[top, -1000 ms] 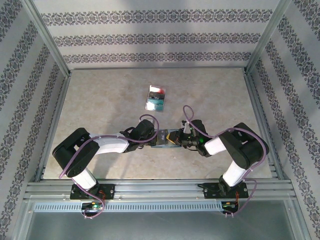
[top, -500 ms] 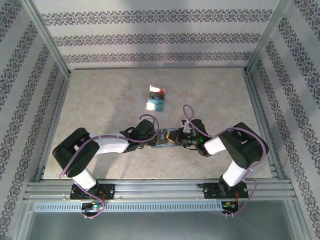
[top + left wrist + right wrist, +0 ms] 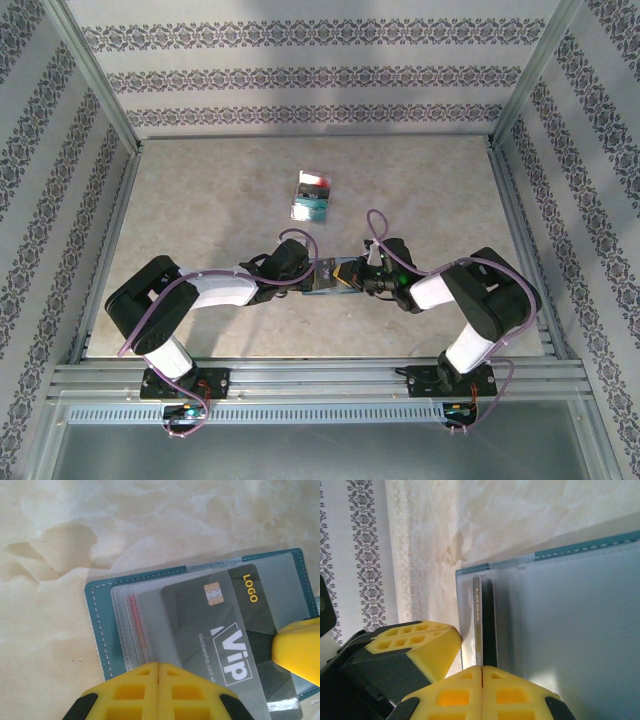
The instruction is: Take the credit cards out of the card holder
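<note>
Meeting nose to nose near the front of the marbled table (image 3: 200,200), two robot arms work on a slate-blue card holder (image 3: 99,625) lying open and flat between them. The left gripper (image 3: 158,680) is fully closed, its yellow tips over the holder's clear sleeves, apparently to anchor it. The right gripper (image 3: 482,680) is likewise clamped tight, on the end of a dark card (image 3: 220,630) marked "LOGO" and "VIP", probably to slide it free. That card sits partly inside the holder's clear sleeves (image 3: 125,625); a thin red edge showing through the stacked sleeves suggests at least one more card inside. Well apart, farther back on the table, lie loose cards (image 3: 312,195), teal and red-and-white, overlapping.
</note>
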Robot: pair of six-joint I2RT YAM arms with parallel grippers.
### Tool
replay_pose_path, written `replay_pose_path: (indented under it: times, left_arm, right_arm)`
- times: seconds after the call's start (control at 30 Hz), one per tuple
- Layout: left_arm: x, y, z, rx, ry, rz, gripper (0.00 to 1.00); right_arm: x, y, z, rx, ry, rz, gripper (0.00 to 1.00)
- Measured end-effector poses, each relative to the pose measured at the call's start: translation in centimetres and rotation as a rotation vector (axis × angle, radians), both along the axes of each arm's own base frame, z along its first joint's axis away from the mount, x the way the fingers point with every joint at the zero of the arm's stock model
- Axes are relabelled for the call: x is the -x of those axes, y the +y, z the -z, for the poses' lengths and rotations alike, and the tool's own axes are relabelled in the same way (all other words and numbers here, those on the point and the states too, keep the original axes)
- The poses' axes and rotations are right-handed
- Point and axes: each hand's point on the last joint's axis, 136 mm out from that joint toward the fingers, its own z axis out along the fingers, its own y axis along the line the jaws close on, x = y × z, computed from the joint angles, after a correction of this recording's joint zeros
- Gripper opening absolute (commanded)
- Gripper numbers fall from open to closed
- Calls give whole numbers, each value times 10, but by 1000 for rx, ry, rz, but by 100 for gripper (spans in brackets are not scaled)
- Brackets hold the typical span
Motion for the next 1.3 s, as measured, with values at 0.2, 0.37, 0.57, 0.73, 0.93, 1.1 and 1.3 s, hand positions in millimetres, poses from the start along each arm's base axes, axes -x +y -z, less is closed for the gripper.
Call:
replay_pose_path:
  times: [0.2,0.37,0.57,0.73,0.93,1.1,1.3]
  left_arm:
    - [2,5,-1,-14,7,-6,0]
    - [5,7,-1,-23,16,-6,10]
    - [7,12,-2,-39,18,-10,21]
    - [6,14,-14,-32,-6,-14,26]
    - [3,19,-33,-21,-55,-28,39]
    - [2,24,-45,-10,-86,-27,54]
    - [-8,34,-62,11,-129,17,58]
  right_arm:
    - [5,-7,-3,55,-16,-7,0]
    - [5,-12,-10,106,-43,-15,0]
    - [5,-16,-16,160,-68,-25,0]
    - [8,-21,-19,198,-78,-36,0]
    - [7,-25,-31,235,-117,-41,0]
    - [8,-28,-39,258,-149,-50,0]
    - [9,-27,-47,270,-191,-86,0]
